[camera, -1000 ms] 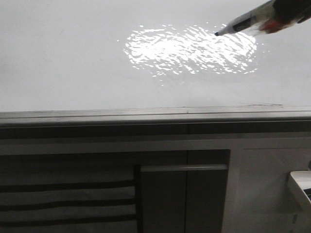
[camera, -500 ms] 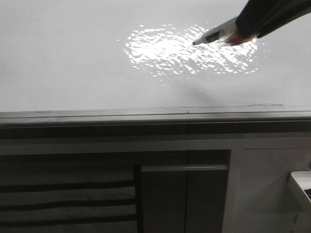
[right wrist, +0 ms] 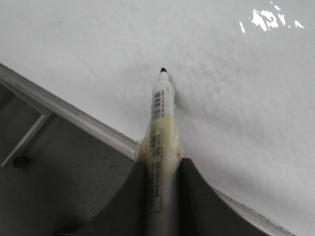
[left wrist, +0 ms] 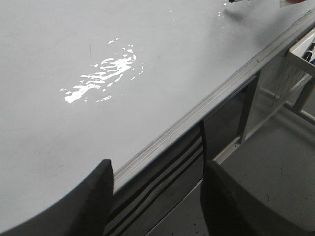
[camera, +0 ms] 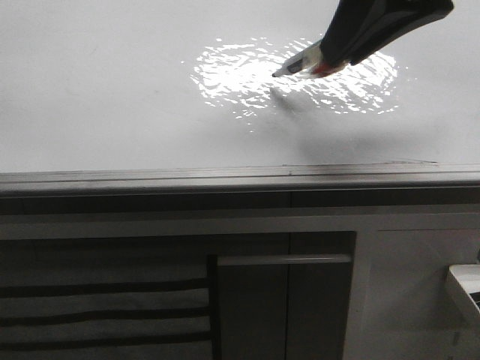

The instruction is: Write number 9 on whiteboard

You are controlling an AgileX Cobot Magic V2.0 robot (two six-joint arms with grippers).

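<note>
Right hand was clamped on a white barcode-labelled marker, tip at the glossy white whiteboard by the glare patch; left hand was held open over its grey edge strip.

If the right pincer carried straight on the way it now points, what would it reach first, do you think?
Probably the whiteboard: the marker held in the right pincer leads, tip angled toward bare board. Contact cannot be judged.
</note>
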